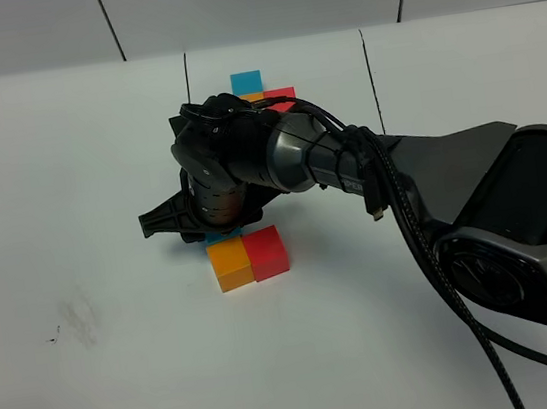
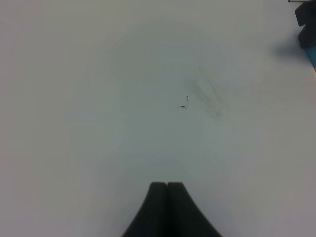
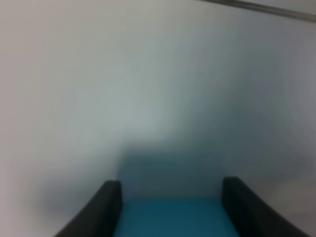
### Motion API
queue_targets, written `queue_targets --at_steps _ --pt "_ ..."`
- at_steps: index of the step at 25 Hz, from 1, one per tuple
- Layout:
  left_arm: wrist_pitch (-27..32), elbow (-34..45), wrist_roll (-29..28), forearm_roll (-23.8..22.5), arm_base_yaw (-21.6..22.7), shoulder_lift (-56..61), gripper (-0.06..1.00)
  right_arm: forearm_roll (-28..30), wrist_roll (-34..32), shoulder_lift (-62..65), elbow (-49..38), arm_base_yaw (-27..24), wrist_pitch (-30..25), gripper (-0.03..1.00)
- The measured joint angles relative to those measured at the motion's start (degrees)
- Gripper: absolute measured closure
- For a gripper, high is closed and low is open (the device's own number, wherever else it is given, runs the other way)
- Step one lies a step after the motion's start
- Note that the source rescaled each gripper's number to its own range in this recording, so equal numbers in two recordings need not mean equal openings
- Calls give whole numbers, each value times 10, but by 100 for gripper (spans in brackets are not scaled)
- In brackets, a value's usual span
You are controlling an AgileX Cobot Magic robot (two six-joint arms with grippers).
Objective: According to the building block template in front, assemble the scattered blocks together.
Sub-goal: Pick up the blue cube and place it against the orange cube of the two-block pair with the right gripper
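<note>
The right end effector (image 3: 170, 207) grips a light blue cube (image 3: 173, 217), one of the scattered blocks, its two dark fingers (image 3: 106, 207) pressed against opposite sides of the cube. In the exterior high view this end effector (image 1: 219, 234) is largely hidden beneath the right arm's wrist (image 1: 223, 166), and only a thin edge of the light blue cube (image 1: 221, 238) shows under it, low over the white desk (image 1: 70, 191). Just in front of the end effector, on the near side, the orange cube (image 1: 230, 266) and the red cube (image 1: 267, 253) lie on the desk touching side by side; the blue edge sits right behind the orange cube, though whether they touch cannot be told. Beyond the end effector, on the far side of the wrist, lies the building block template (image 1: 257, 91), its blue cube clear and its orange and red cubes partly hidden by the arm. The left end effector (image 2: 167, 190) is clenched and empty, fingers pressed together above bare desk with faint dark marks (image 2: 185, 103), well apart from the blocks.
</note>
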State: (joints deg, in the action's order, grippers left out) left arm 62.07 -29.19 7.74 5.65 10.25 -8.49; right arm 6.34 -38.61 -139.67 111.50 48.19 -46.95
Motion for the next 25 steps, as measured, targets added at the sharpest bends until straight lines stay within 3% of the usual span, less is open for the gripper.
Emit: queue_targets --at_steps 11,25 --pt "0 0 0 0 0 0 94 7 66 -1 0 6 -2 50" --pt "0 0 0 0 0 0 94 28 101 -2 0 12 0 50"
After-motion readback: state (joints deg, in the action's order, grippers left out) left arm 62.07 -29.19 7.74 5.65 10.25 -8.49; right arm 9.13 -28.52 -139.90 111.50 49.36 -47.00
